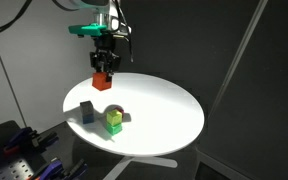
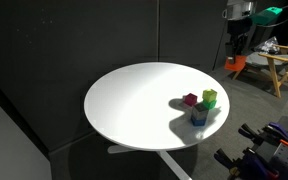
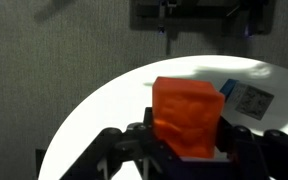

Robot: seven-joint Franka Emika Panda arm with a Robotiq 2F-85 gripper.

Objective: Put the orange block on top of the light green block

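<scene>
My gripper (image 1: pixel 103 72) is shut on the orange block (image 1: pixel 103 81) and holds it in the air above the far rim of the round white table (image 1: pixel 164 115). In an exterior view the gripper (image 2: pixel 236 58) and orange block (image 2: pixel 235 64) hang beyond the table's edge (image 2: pixel 124 100). In the wrist view the orange block (image 3: pixel 188 118) sits between the black fingers (image 3: pixel 188 150). The light green block (image 1: pixel 114 124) rests on a darker green block near the table's front edge, well below and apart from the gripper. It also shows in an exterior view (image 2: pixel 210 99).
A grey cube (image 1: pixel 87 112) on top of a blue cube stands beside the green block, also seen in an exterior view (image 2: pixel 199 115). A small pink piece (image 2: pixel 190 100) lies next to them. A wooden armchair (image 2: pixel 274 65) stands behind the gripper. Cables hang from the arm and clamps sit on a black stand.
</scene>
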